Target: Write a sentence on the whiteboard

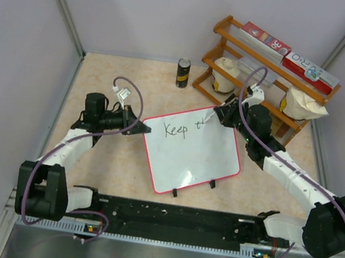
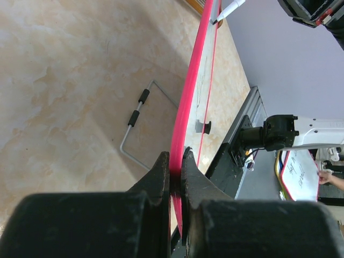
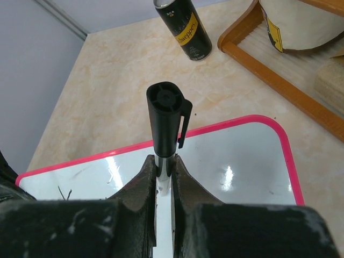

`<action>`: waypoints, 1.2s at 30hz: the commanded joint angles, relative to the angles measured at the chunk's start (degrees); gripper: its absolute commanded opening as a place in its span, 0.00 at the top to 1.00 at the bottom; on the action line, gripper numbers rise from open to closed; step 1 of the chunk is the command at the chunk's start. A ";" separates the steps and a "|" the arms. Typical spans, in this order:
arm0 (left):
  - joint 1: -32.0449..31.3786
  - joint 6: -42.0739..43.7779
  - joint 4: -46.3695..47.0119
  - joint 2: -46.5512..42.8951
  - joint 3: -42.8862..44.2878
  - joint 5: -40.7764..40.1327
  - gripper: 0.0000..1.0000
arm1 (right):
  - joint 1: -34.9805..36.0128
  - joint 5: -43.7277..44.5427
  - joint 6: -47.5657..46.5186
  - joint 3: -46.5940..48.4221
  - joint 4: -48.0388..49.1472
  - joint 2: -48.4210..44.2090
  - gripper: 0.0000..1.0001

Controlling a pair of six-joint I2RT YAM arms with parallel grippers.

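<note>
The whiteboard (image 1: 193, 161), white with a pink rim, lies tilted in the middle of the table. The sentence (image 1: 182, 130) reads "Keep t" in black near its far edge. My left gripper (image 1: 142, 127) is shut on the board's left corner; in the left wrist view the jaws (image 2: 176, 166) pinch the pink rim, and the whiteboard (image 2: 191, 91) shows edge-on. My right gripper (image 1: 218, 116) is shut on a marker (image 1: 207, 120) whose tip rests by the last letter. In the right wrist view the marker (image 3: 166, 121), with its black cap end up, stands between the fingers of the right gripper (image 3: 164, 164) above the whiteboard (image 3: 242, 161).
A black can (image 1: 183, 73) stands at the back. A wooden rack (image 1: 236, 51) at the back right holds red-and-white boxes and white jars (image 1: 303, 104), close behind my right arm. A wire stand (image 2: 137, 115) lies under the board. Grey walls close in both sides.
</note>
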 commanded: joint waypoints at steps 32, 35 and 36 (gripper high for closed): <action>-1.32 7.24 -3.02 -0.01 -0.05 -6.80 1.00 | -0.53 1.21 -0.51 1.91 0.99 -0.05 1.00; -1.32 7.15 -3.02 -0.01 -0.05 -6.80 1.00 | -0.44 1.21 -0.25 2.26 1.26 0.03 1.00; -1.32 7.15 -3.02 0.07 0.04 -6.80 1.00 | -0.53 1.21 -0.25 2.35 1.43 0.03 1.00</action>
